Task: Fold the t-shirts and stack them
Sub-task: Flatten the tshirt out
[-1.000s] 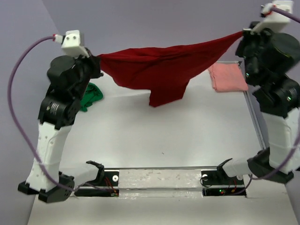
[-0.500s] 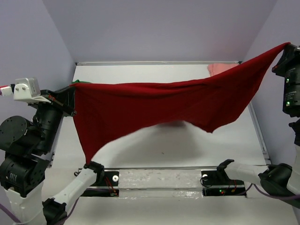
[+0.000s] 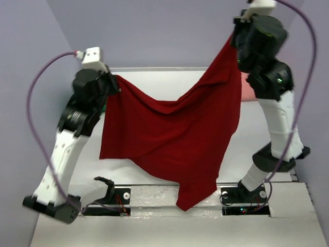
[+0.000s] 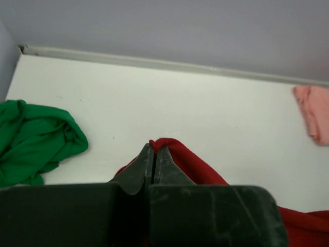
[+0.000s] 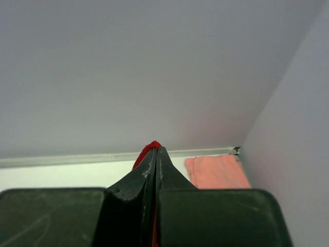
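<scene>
Above the white table [image 3: 87, 170], the dark red t-shirt [image 3: 169, 139] hangs spread between the two arms. Its upper edge sags in a shallow curve from one held corner to the other. The left gripper [image 3: 114, 82] is clamped on the upper left corner of the cloth. The right gripper [image 3: 234, 38], raised higher and well in front of the back wall [image 3: 164, 31], is clamped on the upper right corner. From that high corner the cloth falls in a long diagonal drape. Its lowest point appears over the near mounting rail [image 3: 154, 194] in the top view; whether it touches anything there cannot be told.

In the left wrist view the jaws are pressed together, and a small fold of red cloth bulges past their tips. In the right wrist view the jaws are likewise shut, with a sliver of red showing at the tips.

The bright green t-shirt [image 4: 36, 141] lies crumpled on the table near its far left corner. The salmon pink t-shirt [image 5: 216, 172] lies flat as a neat rectangle at the far right corner. Both are well apart from the red one's held corners.
</scene>
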`<state>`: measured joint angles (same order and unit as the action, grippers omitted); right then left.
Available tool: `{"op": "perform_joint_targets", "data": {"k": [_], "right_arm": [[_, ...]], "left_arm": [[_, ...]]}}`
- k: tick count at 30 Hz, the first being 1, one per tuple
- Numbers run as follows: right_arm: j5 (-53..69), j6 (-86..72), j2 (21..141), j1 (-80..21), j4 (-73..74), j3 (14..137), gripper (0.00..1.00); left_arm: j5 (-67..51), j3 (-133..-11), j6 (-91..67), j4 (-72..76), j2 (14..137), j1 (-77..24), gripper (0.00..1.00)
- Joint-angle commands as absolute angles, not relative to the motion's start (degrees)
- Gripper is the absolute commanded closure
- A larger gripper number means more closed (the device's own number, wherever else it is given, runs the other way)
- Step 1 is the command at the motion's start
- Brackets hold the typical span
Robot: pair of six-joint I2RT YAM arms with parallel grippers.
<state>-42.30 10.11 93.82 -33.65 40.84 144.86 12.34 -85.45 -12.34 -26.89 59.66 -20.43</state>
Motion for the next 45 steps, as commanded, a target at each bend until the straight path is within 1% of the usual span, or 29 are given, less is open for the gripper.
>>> {"op": "perform_joint_targets", "data": {"k": [1,2,3,5,7,11,16,21,24,27,29,33,36,39,42,45], "right_arm": [[-33.9,7.2,106.2,-28.1,39.9,148.1,1.0],[-32.7,7.2,107.6,-26.8,40.0,147.8,1.0],[-29.7,5.6,108.6,-25.5,40.1,146.5,1.0],[-27.3,4.3,112.0,-22.1,40.2,145.0,1.0],[-26.8,4.7,115.4,-20.3,40.3,144.1,1.0],[-25.8,6.2,119.1,-18.6,41.2,145.2,1.0],[-21.1,6.7,119.8,-16.6,41.4,144.0,1.0],[-18.7,5.5,119.4,-16.6,42.5,139.2,1.0],[-19.3,3.2,116.6,-16.1,41.9,131.6,1.0],[-19.2,1.4,114.7,-16.1,41.5,127.2,1.0],[-20.0,1.1,113.2,-16.1,41.5,123.9,1.0],[-20.6,0.2,110.2,-16.1,40.6,118.1,1.0],[-19.4,-1.6,108.3,-16.1,40.4,116.6,1.0],[-20.3,-1.8,107.4,-16.1,41.0,115.6,1.0],[-20.8,-2.4,105.6,-16.1,41.4,114.1,1.0],[-21.5,-2.5,104.6,-16.6,42.1,113.3,1.0]], "left_arm": [[9.4,-81.6,-14.1,-15.0,76.0,-17.2,1.0],[9.0,-81.6,-14.3,-14.9,76.0,-16.6,1.0],[8.4,-81.0,-14.4,-11.8,79.2,-15.6,1.0],[6.7,-80.2,-14.8,-8.9,84.5,-13.5,1.0],[5.6,-82.6,-15.3,-9.2,88.3,-11.2,1.0],[6.1,-87.4,-15.1,-12.1,96.6,-9.9,1.0],[3.4,-92.4,-14.1,-13.4,101.0,-9.8,1.0],[2.9,-94.7,-13.0,-14.2,103.4,-9.5,1.0],[4.8,-94.9,-12.7,-16.5,104.8,-9.6,1.0],[7.0,-94.7,-13.4,-18.1,104.8,-9.7,1.0],[10.1,-94.4,-14.3,-19.4,104.2,-9.6,1.0],[23.8,-94.7,-17.2,-23.4,104.4,-9.6,1.0],[29.0,-95.9,-18.5,-25.7,106.2,-9.2,1.0],[26.8,-97.7,-19.3,-27.0,109.2,-8.3,1.0],[25.4,-103.2,-20.6,-30.8,113.4,-7.6,1.0],[24.7,-105.2,-20.6,-32.5,116.1,-7.5,1.0]]}}
